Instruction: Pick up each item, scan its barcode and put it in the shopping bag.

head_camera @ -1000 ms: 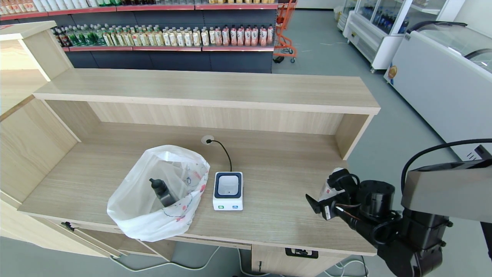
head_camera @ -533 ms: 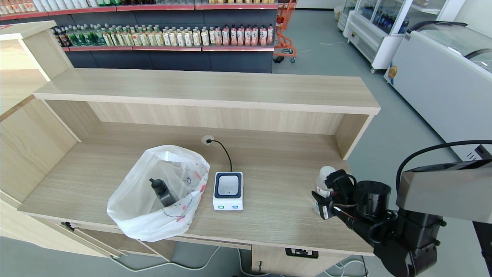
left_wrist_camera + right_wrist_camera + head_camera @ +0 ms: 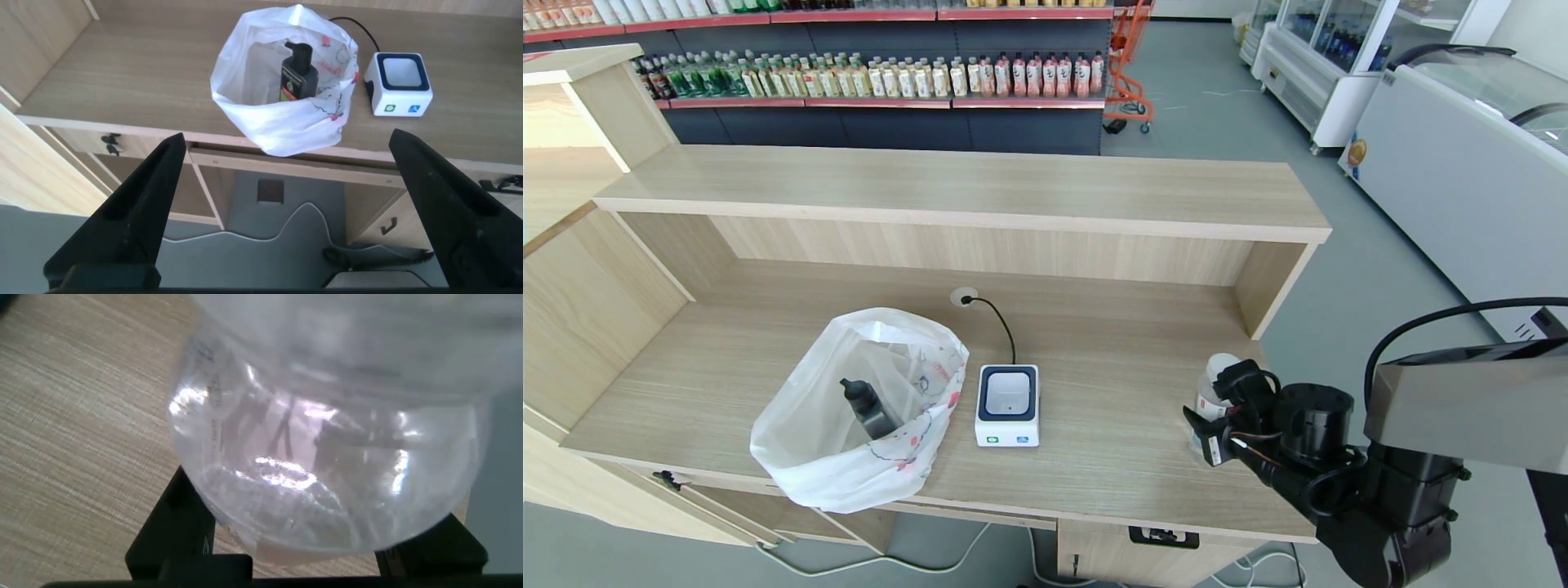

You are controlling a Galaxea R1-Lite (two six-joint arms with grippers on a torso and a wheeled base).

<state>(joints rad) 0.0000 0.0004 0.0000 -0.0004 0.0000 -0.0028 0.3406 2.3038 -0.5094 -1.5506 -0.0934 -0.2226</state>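
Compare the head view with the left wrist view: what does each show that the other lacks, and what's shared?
Head view: a clear bottle upright at the right end of the counter, between the jaws of the right gripper; drink shelves behind. Left wrist view: the left gripper, jaws wide apart, off the counter's front edge. Both: the shopping bag holding a dark bottle, the scanner beside it.
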